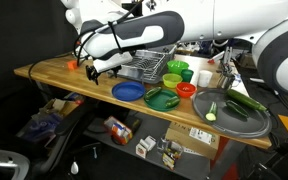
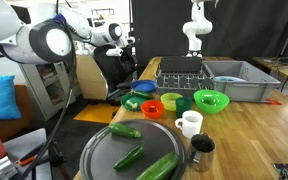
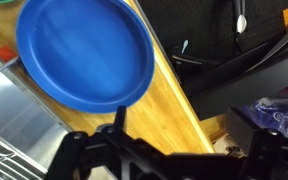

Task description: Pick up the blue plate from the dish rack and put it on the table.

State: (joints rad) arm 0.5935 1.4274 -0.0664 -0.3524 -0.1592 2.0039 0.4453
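Observation:
The blue plate [image 1: 129,91] lies flat on the table [image 1: 54,72] near its front edge, beside the dish rack [image 1: 149,67]. It also shows in the wrist view [image 3: 84,55] and partly in an exterior view [image 2: 133,103]. My gripper [image 1: 92,70] hangs above the table edge a little away from the plate, open and empty. In the wrist view its two dark fingers [image 3: 169,150] stand wide apart over the wood [image 3: 159,100], just off the plate's rim. The rack [image 2: 179,72] stands at the back of the table [image 2: 254,130].
A green plate [image 1: 162,99], a red bowl [image 1: 186,90] and green cups [image 1: 177,68] sit near the rack. A round grey tray [image 2: 99,150] holds cucumbers. A white mug [image 2: 189,123], a metal cup [image 2: 201,150] and a grey bin [image 2: 234,80] stand nearby. Clutter lies below the table.

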